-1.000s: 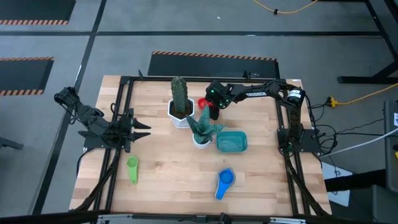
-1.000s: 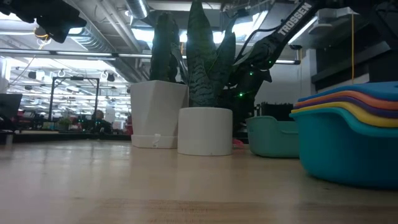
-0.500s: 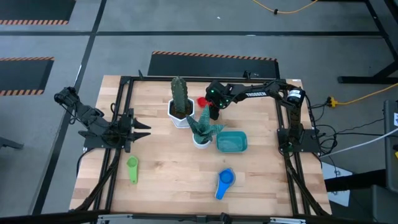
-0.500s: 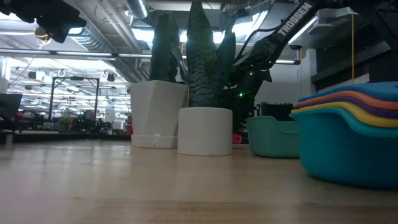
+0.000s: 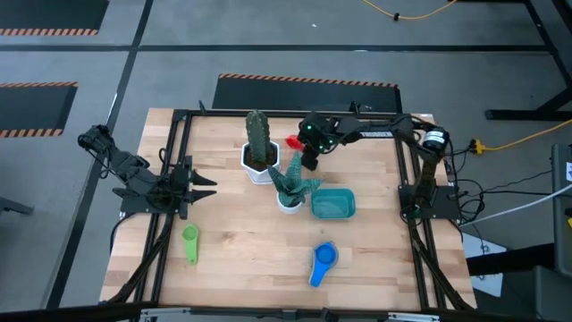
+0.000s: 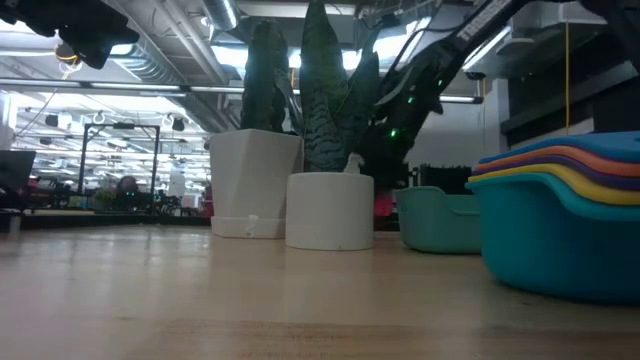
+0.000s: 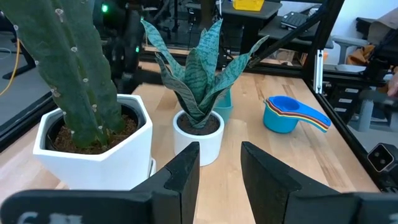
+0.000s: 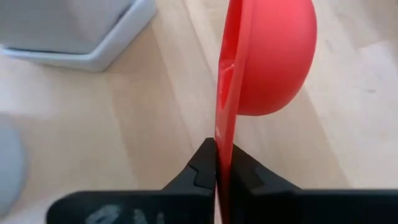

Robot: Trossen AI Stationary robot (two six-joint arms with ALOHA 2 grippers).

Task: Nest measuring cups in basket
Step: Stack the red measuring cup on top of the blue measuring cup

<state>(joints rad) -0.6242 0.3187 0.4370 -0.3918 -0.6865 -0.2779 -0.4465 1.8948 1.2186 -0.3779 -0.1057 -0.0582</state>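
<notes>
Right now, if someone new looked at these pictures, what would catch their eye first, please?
Probably the red measuring cup, pinched by its flat handle in the right gripper at the table's far side, beside the cactus in its white hexagonal pot. Next, the teal basket at mid-table beside the snake plant, and the bright stack of nested cups near the front edge.

glossy red cup (image 8: 273,56), wood table (image 5: 241,259)

Red measuring cup (image 8: 267,56), teal basket (image 5: 332,205)
</notes>
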